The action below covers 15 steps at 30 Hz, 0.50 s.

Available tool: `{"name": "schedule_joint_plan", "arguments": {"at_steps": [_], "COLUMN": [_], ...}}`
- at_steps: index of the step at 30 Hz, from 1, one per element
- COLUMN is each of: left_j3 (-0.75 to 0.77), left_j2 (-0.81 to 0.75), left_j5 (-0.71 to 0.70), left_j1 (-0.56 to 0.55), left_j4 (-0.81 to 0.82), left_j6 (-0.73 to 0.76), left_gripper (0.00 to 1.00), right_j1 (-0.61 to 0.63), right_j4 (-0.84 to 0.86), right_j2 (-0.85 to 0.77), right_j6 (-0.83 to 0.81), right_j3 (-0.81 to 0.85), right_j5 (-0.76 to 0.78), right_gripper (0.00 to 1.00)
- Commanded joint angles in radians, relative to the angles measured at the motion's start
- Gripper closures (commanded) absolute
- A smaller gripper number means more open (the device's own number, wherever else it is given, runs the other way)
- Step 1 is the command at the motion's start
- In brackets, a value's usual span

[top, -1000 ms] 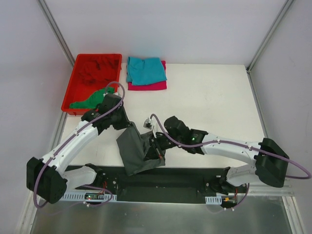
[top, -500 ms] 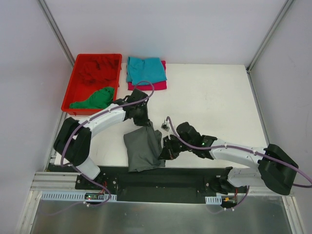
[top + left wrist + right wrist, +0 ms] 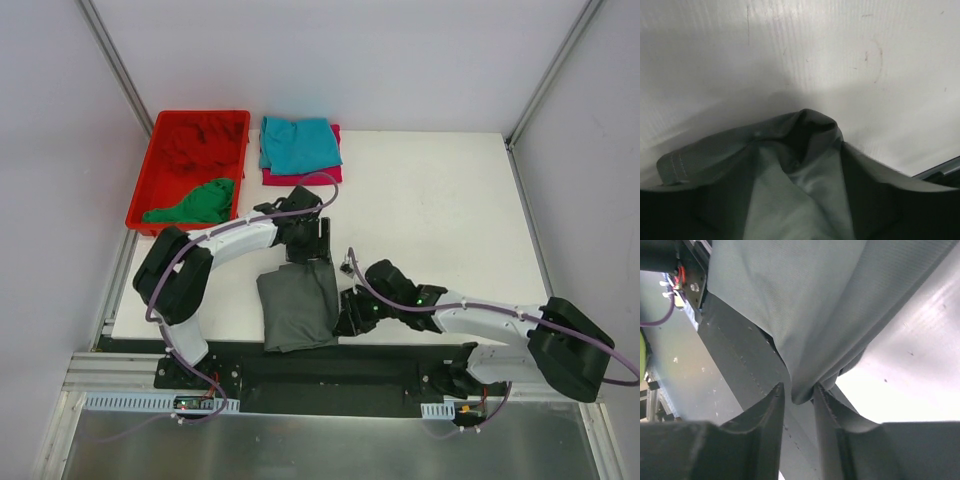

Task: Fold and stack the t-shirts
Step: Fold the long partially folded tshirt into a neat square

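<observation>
A dark grey t-shirt (image 3: 298,305) lies folded in a broad, nearly square shape near the table's front edge. My left gripper (image 3: 318,243) sits at its far end; in the left wrist view the grey cloth (image 3: 790,195) lies between the open fingers. At the shirt's near right corner my right gripper (image 3: 348,312) is open a little. A fold of cloth (image 3: 810,315) hangs between its fingertips (image 3: 775,395), loose on one side. A teal t-shirt (image 3: 300,143) lies stacked on a magenta one (image 3: 318,176) at the back. A green t-shirt (image 3: 195,203) drapes over the bin's front, and a red one (image 3: 200,140) lies inside.
The red plastic bin (image 3: 145,180) stands at the back left. A black rail (image 3: 380,362) runs along the table's near edge, right under the grey shirt's front end, and also shows as the black rail (image 3: 735,375) in the right wrist view. White tabletop (image 3: 440,210) extends to the right.
The left arm swung right and forward over the grey shirt, folding it narrower. The right gripper moved to the right and down, and its jaws have parted from the cloth.
</observation>
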Motion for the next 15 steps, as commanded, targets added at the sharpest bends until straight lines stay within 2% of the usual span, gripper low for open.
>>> {"name": "schedule_joint_plan", "arguments": {"at_steps": [1,2,4,7,10,11,15], "left_j3": [0.057,0.063,0.064,0.01,-0.093,-0.132,-0.339], "left_j2": [-0.061,-0.089,-0.153,-0.29,-0.443,-0.489,-0.656], "left_j5": [-0.001,0.004,0.007,-0.041,-0.103,-0.12,-0.119], "left_j1": [0.0,0.0,0.0,0.0,0.0,0.002,0.002], "left_j4": [0.031,0.031,0.031,0.031,0.03,0.03,0.033], "left_j6": [0.039,0.052,0.078,0.09,0.084,0.075,0.02], "left_gripper": [0.13,0.01,0.01,0.01,0.01,0.01,0.01], "right_j1": [0.007,0.005,0.007,0.005,0.005,0.005,-0.011], "right_j4": [-0.097,-0.145,-0.219,-0.292,-0.316,-0.308,-0.248], "right_j2": [-0.085,-0.117,-0.171,-0.252,-0.288,-0.282,-0.176], "right_j6": [-0.042,-0.063,-0.117,-0.178,-0.185,-0.176,-0.139], "right_j3": [0.014,0.028,0.062,0.106,0.154,0.163,0.232], "right_j5": [0.055,0.072,0.115,0.173,0.23,0.238,0.239], "right_gripper": [0.58,0.47,0.28,0.09,0.0,0.04,0.04]}}
